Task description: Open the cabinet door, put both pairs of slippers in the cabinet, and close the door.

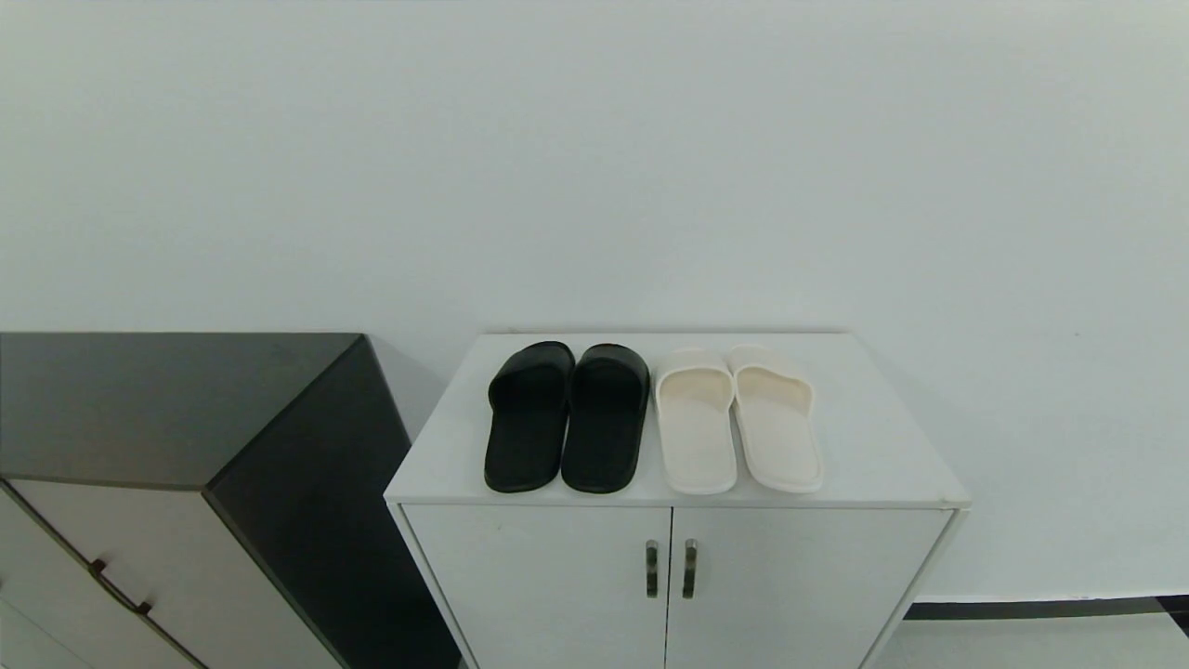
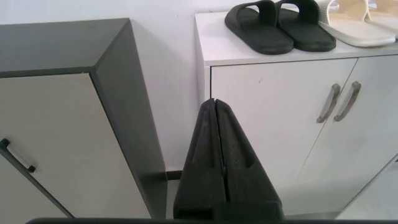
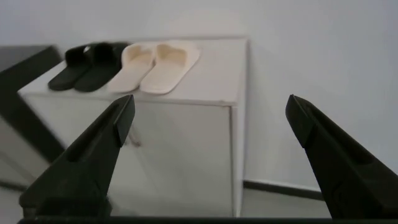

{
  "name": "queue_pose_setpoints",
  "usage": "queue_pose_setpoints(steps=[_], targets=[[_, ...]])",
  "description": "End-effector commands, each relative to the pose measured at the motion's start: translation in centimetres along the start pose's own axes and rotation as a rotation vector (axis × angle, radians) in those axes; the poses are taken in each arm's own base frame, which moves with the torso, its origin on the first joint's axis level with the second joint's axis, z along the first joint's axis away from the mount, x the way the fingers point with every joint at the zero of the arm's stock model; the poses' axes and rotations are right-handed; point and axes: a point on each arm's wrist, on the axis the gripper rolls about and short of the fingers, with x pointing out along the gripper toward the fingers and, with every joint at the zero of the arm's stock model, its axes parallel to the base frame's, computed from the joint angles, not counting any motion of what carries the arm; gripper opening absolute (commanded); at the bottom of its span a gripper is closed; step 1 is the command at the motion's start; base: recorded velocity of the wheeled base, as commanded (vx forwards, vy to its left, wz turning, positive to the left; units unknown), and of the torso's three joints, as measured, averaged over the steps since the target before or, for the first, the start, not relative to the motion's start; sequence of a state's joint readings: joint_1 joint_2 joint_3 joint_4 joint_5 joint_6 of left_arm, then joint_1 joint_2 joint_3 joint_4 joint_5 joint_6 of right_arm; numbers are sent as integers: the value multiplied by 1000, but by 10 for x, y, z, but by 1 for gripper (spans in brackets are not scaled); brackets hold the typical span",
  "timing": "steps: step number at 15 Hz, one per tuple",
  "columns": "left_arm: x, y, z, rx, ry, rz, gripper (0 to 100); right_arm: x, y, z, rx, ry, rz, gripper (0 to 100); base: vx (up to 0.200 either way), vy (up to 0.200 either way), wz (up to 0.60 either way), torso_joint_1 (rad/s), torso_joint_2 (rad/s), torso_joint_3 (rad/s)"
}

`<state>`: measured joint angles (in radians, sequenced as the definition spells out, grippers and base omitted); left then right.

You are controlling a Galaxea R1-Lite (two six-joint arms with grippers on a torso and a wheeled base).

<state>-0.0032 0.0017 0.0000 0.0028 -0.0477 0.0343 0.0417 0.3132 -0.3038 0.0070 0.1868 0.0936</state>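
A white cabinet (image 1: pixel 539 576) with two shut doors and paired metal handles (image 1: pixel 670 568) stands against the wall. On its top lie a black pair of slippers (image 1: pixel 565 416) on the left and a cream pair of slippers (image 1: pixel 738 418) on the right, side by side. My left gripper (image 2: pixel 215 106) is shut and empty, low in front of the cabinet's left side (image 2: pixel 267 112). My right gripper (image 3: pixel 211 121) is open and empty, off the cabinet's right corner (image 3: pixel 233 106), with the slippers (image 3: pixel 158 62) beyond it.
A dark cabinet (image 1: pixel 186 409) with pale door fronts stands close to the left of the white one, leaving a narrow gap. A plain wall runs behind. Bare floor (image 1: pixel 1040 641) shows to the right.
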Motion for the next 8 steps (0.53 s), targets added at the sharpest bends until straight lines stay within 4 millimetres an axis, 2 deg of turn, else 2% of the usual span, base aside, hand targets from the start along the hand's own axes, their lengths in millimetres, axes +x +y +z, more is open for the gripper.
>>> queue_pose_setpoints(steps=[1,2,4,6,7,8], targets=[[0,0,0,-1,0,0,0,59,-5,14,27,225,135,100,0,0,0,0,0,0],[0,0,0,-1,0,0,0,85,0,22,-19,228,176,100,0,0,0,0,0,0],[0,0,0,-1,0,0,0,112,28,34,-15,235,231,100,0,0,0,0,0,0],[0,0,0,-1,0,2,0,124,72,39,32,250,276,100,0,0,0,0,0,0],[0,0,0,-2,0,2,0,136,101,43,43,262,257,100,0,0,0,0,0,0],[0,0,0,-2,0,2,0,150,114,44,50,280,243,100,0,0,0,0,0,0]])
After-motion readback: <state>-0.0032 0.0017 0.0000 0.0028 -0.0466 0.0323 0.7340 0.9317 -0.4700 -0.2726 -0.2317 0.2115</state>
